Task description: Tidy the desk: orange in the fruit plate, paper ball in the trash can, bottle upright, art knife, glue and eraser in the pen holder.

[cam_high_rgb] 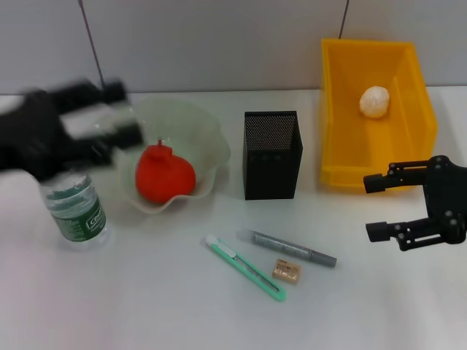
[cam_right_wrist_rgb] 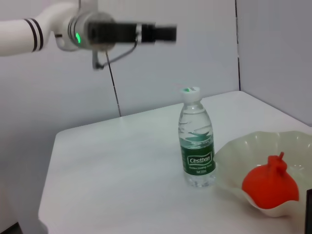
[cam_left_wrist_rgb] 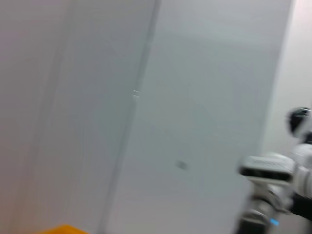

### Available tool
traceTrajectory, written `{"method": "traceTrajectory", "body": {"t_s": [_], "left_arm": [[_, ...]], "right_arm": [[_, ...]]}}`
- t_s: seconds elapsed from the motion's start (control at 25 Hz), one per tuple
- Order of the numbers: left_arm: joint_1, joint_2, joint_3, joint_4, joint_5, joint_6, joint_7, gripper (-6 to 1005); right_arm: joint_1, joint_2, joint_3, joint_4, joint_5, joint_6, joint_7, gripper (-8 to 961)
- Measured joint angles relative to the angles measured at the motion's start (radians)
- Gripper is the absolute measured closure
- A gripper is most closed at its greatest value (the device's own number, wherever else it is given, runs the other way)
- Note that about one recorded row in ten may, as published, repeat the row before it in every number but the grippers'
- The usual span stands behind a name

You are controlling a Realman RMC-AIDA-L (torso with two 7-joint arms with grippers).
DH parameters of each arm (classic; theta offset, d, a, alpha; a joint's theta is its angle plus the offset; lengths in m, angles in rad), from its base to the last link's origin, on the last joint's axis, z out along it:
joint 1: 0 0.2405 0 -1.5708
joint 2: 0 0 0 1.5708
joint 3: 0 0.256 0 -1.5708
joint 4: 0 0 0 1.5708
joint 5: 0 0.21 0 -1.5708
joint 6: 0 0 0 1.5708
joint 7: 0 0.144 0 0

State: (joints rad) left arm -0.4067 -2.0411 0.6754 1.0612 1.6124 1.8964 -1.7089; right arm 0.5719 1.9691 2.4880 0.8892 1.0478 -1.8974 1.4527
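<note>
The orange (cam_high_rgb: pixel 164 173) (cam_right_wrist_rgb: pixel 270 183) lies in the pale green fruit plate (cam_high_rgb: pixel 212 148) (cam_right_wrist_rgb: pixel 233 157). The bottle (cam_high_rgb: pixel 76 211) (cam_right_wrist_rgb: pixel 196 146) stands upright left of the plate. My left gripper (cam_high_rgb: pixel 117 114) hovers above the bottle, blurred by motion, fingers apart and holding nothing; the right wrist view shows it high over the table (cam_right_wrist_rgb: pixel 157 33). The paper ball (cam_high_rgb: pixel 374 101) sits in the yellow trash can (cam_high_rgb: pixel 334 109). The art knife (cam_high_rgb: pixel 245 267), glue (cam_high_rgb: pixel 288 248) and eraser (cam_high_rgb: pixel 286 271) lie on the table in front of the pen holder (cam_high_rgb: pixel 271 154). My right gripper (cam_high_rgb: pixel 376 208) is open, well above the table, in front of the trash can.
The white table (cam_high_rgb: pixel 146 306) meets a grey wall behind. The left wrist view shows only that wall, a sliver of the yellow bin (cam_left_wrist_rgb: pixel 63 229) and part of a white robot body (cam_left_wrist_rgb: pixel 270 168). The table's left edge (cam_right_wrist_rgb: pixel 46 185) shows in the right wrist view.
</note>
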Motion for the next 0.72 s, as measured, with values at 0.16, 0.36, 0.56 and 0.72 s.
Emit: {"method": "traceTrajectory", "body": {"t_s": [0.16, 0.36, 0.56, 0.72], "left_arm": [[0.001, -0.017, 0.111, -0.054, 0.008, -0.009, 0.088, 192], [-0.004, -0.023, 0.235, -0.167, 0.079, -0.091, 0.206, 193], [-0.024, -0.020, 0.254, -0.351, 0.129, -0.140, 0.367, 194], [-0.009, -0.021, 0.256, -0.453, 0.188, -0.197, 0.489, 195]], "right_arm": [[0.008, 0.006, -0.001, -0.003, -0.003, 0.011, 0.000, 166], [0.009, 0.007, -0.002, -0.003, -0.003, 0.011, 0.017, 166], [0.019, 0.008, -0.009, -0.003, -0.003, 0.013, 0.046, 166], [0.031, 0.008, -0.009, -0.003, -0.005, 0.014, 0.068, 166]]}}
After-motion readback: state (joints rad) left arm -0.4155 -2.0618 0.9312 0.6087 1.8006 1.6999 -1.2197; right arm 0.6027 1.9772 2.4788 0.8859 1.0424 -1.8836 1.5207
